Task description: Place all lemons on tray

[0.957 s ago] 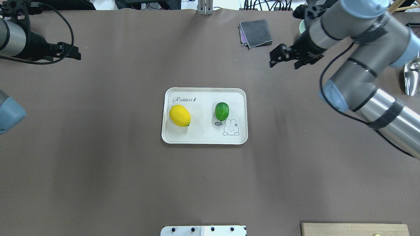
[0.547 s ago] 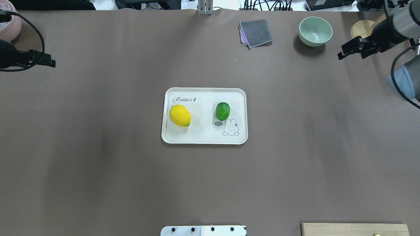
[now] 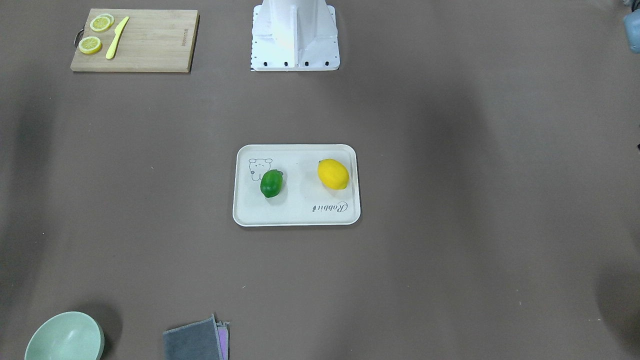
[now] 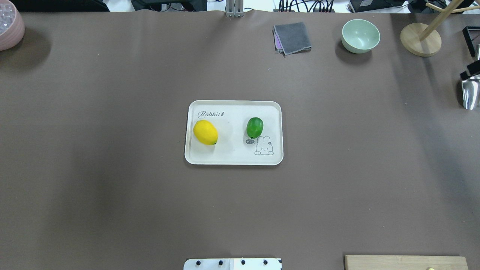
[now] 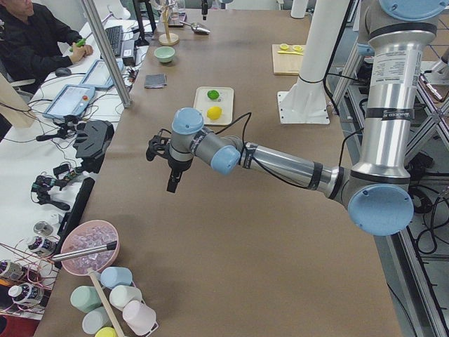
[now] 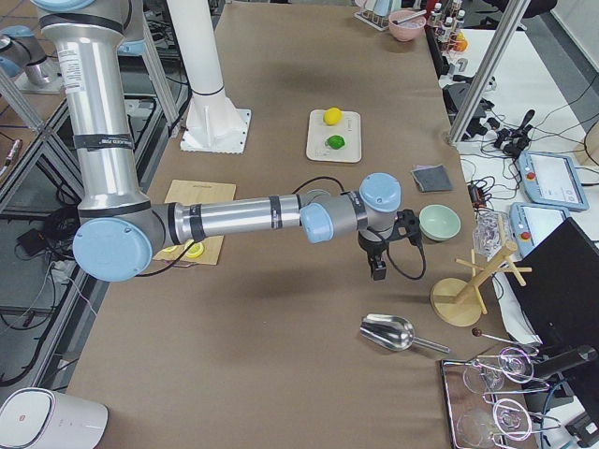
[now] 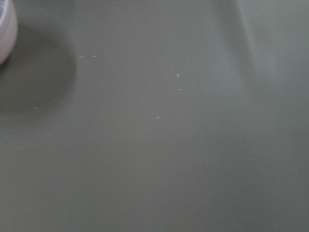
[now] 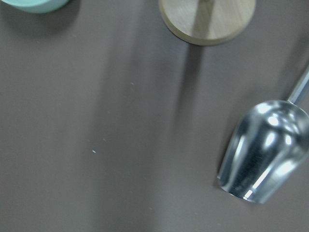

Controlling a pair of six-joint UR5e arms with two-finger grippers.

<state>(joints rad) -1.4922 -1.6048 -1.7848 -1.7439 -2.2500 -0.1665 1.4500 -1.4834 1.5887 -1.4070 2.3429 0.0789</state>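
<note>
The yellow lemon (image 4: 205,132) lies on the left half of the off-white "Rabbit" tray (image 4: 232,159). The green lemon (image 4: 254,127) lies on its right half, next to the rabbit drawing. Both also show in the front view, yellow (image 3: 333,173) and green (image 3: 271,183). Only the tips of my right gripper show in the overhead view, at its right edge. My left gripper (image 5: 172,184) hangs over bare table far from the tray. My right gripper (image 6: 378,271) hangs between the mint bowl and the scoop. Both grippers are open.
A mint bowl (image 4: 360,35), folded grey cloth (image 4: 292,37), wooden stand (image 4: 420,39) and metal scoop (image 4: 470,92) sit at the far right. A pink bowl (image 4: 9,24) is far left. A cutting board (image 3: 135,40) holds lemon slices and a knife.
Both arms have drawn back outward, the left to the left and the right to the right, and have almost left the overhead view. The lemons and tray have stayed put.
</note>
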